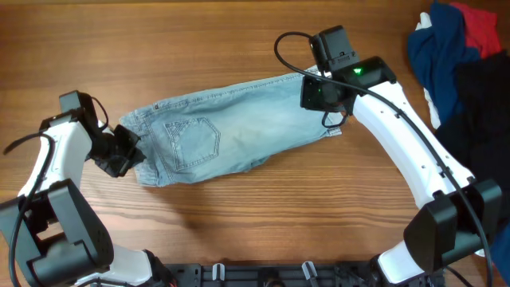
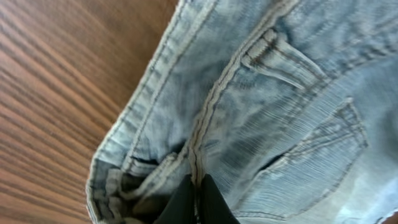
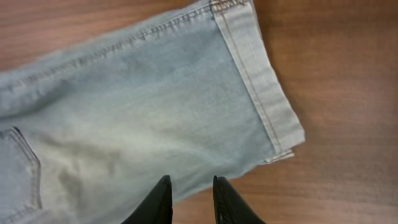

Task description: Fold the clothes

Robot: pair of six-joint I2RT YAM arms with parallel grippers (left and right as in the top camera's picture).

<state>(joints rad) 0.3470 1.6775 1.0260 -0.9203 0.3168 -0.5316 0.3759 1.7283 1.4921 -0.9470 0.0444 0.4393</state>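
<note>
The surface (image 1: 199, 48) is brown wood with a long grain running left to right, and it fills most of the overhead view. In the upper right corner of that view lies a loose heap of clothing. A dark navy garment (image 1: 438, 48) sits crumpled at the left of the heap, with a red garment (image 1: 482, 28) behind it at the top edge. A bit of white cloth (image 1: 433, 100) shows just below the navy. A black garment (image 1: 486, 104) spreads down the right edge of the frame.
</note>
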